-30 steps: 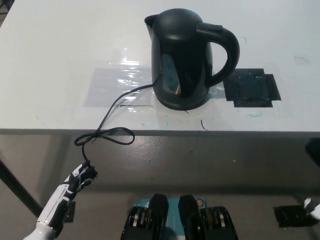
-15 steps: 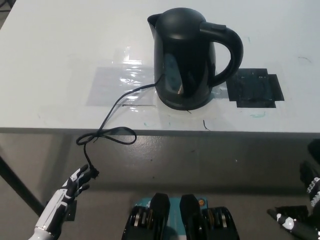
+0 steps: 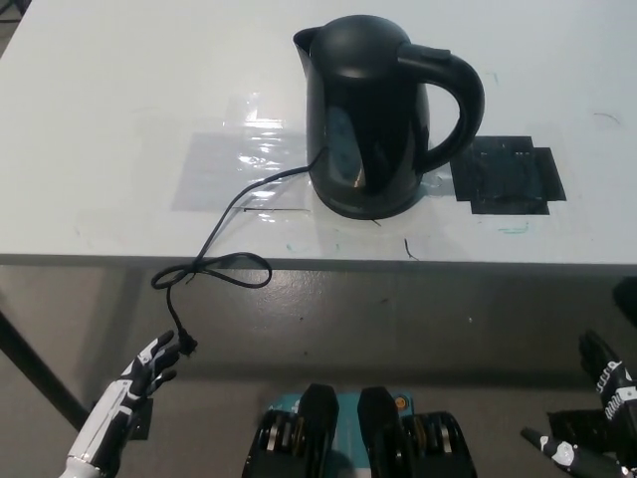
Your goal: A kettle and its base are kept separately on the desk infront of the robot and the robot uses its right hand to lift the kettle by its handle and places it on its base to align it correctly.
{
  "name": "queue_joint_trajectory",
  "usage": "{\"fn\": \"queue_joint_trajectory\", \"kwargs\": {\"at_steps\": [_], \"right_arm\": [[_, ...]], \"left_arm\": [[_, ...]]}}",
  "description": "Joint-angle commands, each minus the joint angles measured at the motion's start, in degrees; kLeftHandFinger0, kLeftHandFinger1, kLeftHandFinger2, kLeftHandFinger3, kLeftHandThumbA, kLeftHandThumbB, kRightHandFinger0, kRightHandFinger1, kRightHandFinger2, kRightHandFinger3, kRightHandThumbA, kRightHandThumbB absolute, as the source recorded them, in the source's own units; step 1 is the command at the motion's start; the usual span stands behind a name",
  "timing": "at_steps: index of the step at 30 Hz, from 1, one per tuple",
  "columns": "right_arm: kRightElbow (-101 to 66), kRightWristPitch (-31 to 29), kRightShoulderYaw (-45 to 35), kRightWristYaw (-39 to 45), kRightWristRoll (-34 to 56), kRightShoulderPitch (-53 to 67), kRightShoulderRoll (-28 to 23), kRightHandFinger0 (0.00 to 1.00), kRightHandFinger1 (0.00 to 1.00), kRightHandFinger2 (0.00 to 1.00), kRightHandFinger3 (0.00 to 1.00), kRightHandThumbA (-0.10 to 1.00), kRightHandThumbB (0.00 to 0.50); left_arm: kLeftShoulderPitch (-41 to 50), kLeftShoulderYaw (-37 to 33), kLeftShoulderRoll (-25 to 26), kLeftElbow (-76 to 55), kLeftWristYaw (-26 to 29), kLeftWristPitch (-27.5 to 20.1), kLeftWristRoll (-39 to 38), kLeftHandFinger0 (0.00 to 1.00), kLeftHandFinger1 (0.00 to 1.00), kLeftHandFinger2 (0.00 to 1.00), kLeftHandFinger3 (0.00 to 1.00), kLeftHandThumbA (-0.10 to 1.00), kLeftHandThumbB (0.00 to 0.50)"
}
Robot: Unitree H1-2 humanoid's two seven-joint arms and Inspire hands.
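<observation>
In the head view, we see the black kettle (image 3: 383, 115) standing upright near the middle of the white surface (image 3: 119, 90), its handle (image 3: 453, 100) turned to the right and its spout to the far left. A power cord (image 3: 224, 234) runs out from under the kettle's left side, crosses the near edge of the surface and hangs down in a loop. That suggests to us the kettle already sits on its base, though the base itself is hidden beneath the kettle and we cannot confirm it. Just right of the kettle lies a dark tape patch (image 3: 508, 177), with nothing on it.

Our right hand (image 3: 609, 383) is low at the near right, well below the surface and well apart from the kettle, fingers spread and holding nothing. Our left hand (image 3: 149, 366) rests at the near left, also empty with fingers apart, just beside the cord's hanging end.

We judge the placing done, with at most 1 thing left: checking the alignment.
</observation>
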Motion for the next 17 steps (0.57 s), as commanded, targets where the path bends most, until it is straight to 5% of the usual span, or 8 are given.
{"fn": "queue_joint_trajectory", "kwargs": {"at_steps": [1, 17], "right_arm": [[-0.7, -1.6, 0.6, 1.2, -0.4, 0.0, -1.1, 1.00, 1.00, 1.00, 1.00, 1.00, 0.331], [-0.4, -1.8, 0.6, 0.7, -1.3, -1.0, -1.7, 1.00, 1.00, 1.00, 1.00, 1.00, 0.309]], "left_arm": [[1.0, 1.1, 0.5, -1.5, 0.9, -2.5, -0.5, 1.00, 1.00, 1.00, 1.00, 1.00, 0.282], [-0.2, 0.9, 0.6, -1.2, 1.1, -1.9, 0.7, 1.00, 1.00, 1.00, 1.00, 1.00, 0.294]]}}
